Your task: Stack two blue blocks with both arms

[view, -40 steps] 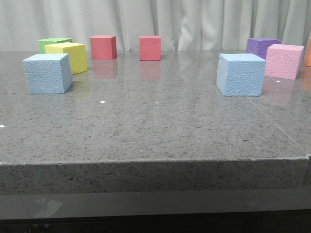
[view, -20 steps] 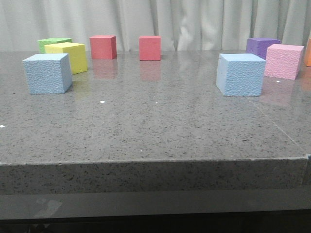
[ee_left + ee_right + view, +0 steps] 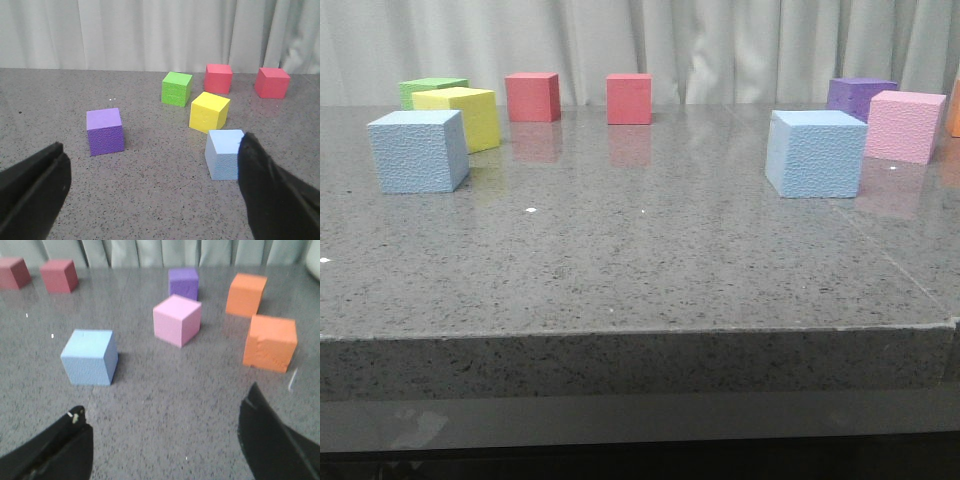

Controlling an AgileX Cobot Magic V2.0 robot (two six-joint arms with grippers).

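Both grippers spread; blue blocks unmoved, apart

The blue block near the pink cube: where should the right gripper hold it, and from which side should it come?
Probably from above, closing on two opposite flat side faces of the blue block. It sits flat and apart from the pink cube, and the right gripper is open wide.

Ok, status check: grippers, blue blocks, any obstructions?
Left gripper open, empty. Right gripper open, empty. Blue blocks far apart on table, unstacked. Yellow cube close behind left block.
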